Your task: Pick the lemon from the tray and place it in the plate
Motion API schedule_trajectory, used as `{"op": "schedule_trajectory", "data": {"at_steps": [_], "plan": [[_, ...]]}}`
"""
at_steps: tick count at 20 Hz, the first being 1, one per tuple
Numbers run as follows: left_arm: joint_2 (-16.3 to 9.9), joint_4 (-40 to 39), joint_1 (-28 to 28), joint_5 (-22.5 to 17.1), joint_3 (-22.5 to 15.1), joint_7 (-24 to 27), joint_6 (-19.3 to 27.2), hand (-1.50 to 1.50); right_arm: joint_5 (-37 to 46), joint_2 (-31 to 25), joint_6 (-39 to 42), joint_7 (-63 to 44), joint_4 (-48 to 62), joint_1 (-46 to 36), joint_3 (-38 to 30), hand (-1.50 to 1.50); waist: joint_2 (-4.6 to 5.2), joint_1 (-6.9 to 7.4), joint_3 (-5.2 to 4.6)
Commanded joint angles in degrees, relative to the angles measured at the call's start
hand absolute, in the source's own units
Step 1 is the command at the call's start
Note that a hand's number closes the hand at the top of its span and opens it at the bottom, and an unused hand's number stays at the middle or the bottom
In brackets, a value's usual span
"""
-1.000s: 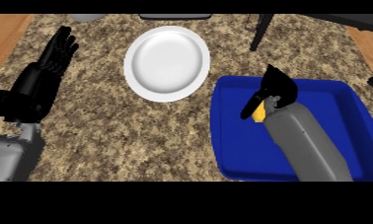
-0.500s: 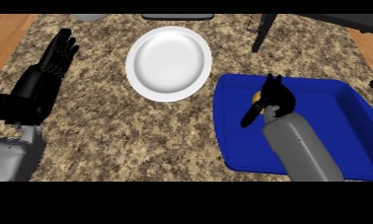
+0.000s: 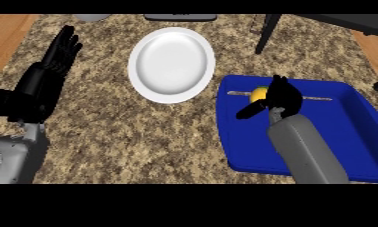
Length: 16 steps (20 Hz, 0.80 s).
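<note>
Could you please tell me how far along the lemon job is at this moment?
Done: nothing delivered; the round white plate holds nothing. In hand: the black right hand is curled against the yellow lemon, which sits inside the blue tray. Left: lift it, carry it left, set it on the plate. The black left hand rests open at the left edge.

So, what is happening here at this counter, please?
The robot's right hand is over the blue tray, curled round the lemon, which has not left the tray area. The white plate to the tray's left holds nothing. The left hand rests open at the left edge.
</note>
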<state>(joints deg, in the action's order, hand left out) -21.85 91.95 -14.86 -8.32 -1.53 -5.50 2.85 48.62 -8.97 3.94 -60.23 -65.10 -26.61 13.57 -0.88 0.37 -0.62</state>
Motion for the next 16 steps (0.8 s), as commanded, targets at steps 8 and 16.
{"op": "schedule_trajectory", "data": {"at_steps": [8, 16], "plan": [[0.6, 0.0, -1.8, -0.8, 0.1, 0.1, -2.4, 0.00, 4.9, -12.7, 1.9, 24.7, 5.4, -10.9, 2.3, 1.50, 2.67, 3.57, 0.80], [1.7, 1.0, -3.5, -0.3, -1.7, 0.4, -2.6, 0.00, -1.2, -20.2, 3.3, 57.1, 4.7, -17.5, 4.3, 1.50, 4.19, 6.58, 1.17]]}}
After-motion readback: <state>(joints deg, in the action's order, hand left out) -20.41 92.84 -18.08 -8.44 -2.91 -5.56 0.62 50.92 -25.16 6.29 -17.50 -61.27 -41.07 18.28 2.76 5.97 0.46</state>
